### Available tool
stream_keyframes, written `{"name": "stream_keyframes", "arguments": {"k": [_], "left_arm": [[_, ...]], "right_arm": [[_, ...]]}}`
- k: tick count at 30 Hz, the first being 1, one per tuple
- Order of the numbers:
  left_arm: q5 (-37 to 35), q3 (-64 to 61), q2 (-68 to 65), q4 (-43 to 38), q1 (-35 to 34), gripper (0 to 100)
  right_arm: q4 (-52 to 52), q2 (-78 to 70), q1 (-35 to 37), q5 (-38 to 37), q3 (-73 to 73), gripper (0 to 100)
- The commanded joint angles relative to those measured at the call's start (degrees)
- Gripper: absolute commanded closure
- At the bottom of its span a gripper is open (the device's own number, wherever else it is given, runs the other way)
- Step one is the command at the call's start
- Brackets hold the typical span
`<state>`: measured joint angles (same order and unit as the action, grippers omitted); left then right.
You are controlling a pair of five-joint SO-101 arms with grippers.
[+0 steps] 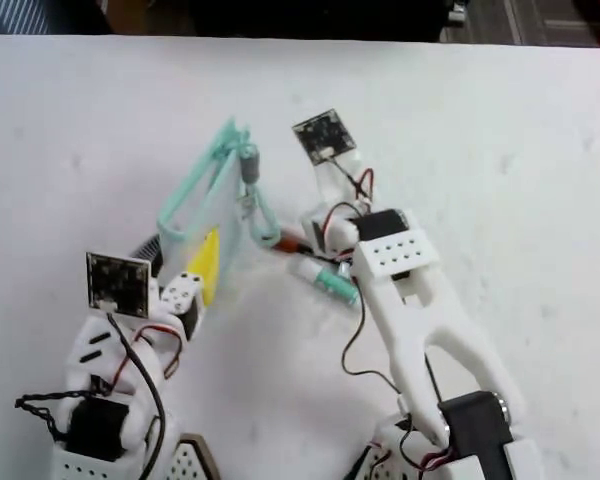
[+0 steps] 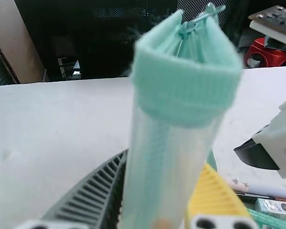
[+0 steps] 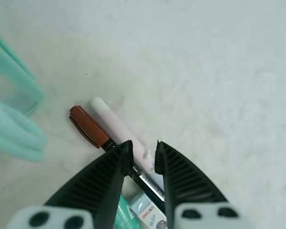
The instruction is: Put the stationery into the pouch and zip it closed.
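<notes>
Currently | pouch is being gripped by left gripper, jaws clamped | white pen is being straddled by right gripper, jaws narrowly apart

The high view looks down over the table; both wrist views sit close, sharing the pouch.

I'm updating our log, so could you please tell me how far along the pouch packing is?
Done: the left gripper holds the pouch with its mouth open. In hand: the right gripper has its fingers either side of the white pen on the table. Left: that pen, the brown-capped pen and the green item must go in, then the zip.
</notes>
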<state>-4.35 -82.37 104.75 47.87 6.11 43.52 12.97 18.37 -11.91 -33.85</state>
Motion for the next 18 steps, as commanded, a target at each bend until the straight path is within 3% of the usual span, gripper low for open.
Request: {"name": "stream_keyframes", "arguments": {"k": [1, 4, 11, 18], "left_arm": [[-0.4, 0.8, 0.0, -0.4, 0.2, 82], [-0.4, 0.8, 0.0, -0.4, -0.1, 82], [-2.5, 0.8, 0.0, -0.8, -3.2, 82], [-3.0, 0.8, 0.0, -0.8, -3.3, 82]], "right_arm": [[-1.9, 0.4, -4.7, 0.2, -0.5, 93.9], [-8.7, 0.4, -7.4, 0.1, -3.6, 98.3], [-11.6, 0.3, -5.6, 0.0, -6.2, 89.5], [-9.8, -5.2, -1.5, -9.9, -4.6, 89.3]]}}
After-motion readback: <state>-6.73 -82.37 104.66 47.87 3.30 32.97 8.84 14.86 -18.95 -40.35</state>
